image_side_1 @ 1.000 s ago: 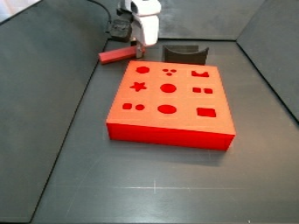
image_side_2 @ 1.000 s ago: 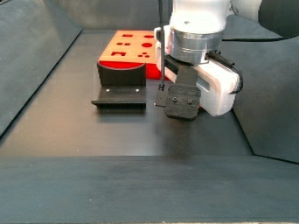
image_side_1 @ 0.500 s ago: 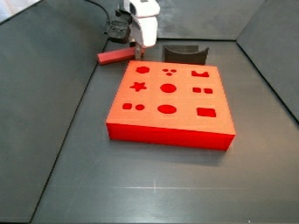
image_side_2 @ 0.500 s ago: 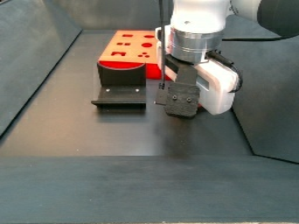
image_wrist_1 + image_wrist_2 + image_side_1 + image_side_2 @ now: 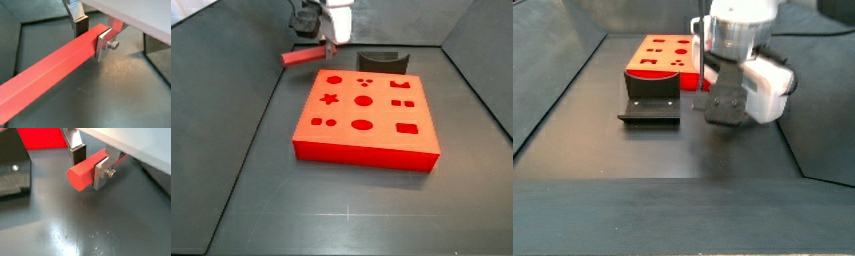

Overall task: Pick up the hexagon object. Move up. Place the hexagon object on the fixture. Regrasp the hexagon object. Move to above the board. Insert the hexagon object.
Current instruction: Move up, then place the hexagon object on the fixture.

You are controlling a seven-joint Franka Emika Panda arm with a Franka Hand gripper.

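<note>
Dark grey walls and a dark grey floor enclose the work area in every view. In a wrist view, the gripper (image 5: 91,36) stands closed on the hexagon object (image 5: 53,70), a long red-pink bar running out from between the silver plate fingers (image 5: 103,44); the hold sits near one end, so most of the bar's length overhangs. In a wrist view, the bar's short end (image 5: 84,172) projects just past the fingers, clear of the floor (image 5: 87,228), with the fixture (image 5: 13,170) off to one side. In a side view, the bar (image 5: 306,54) hangs raised and slightly tilted beyond the far corner of the board (image 5: 366,115), with the fixture (image 5: 382,61) near the board's far edge. In a side view, the gripper (image 5: 722,105) is blurred and hides the bar; the fixture (image 5: 649,104) sits to its left, in front of the board (image 5: 663,56). The bar appears rigid, light and smooth-faced; an off-centre hold may let it pivot, so a grasp nearer its middle, across opposite flats, would likely hold it steadier.
</note>
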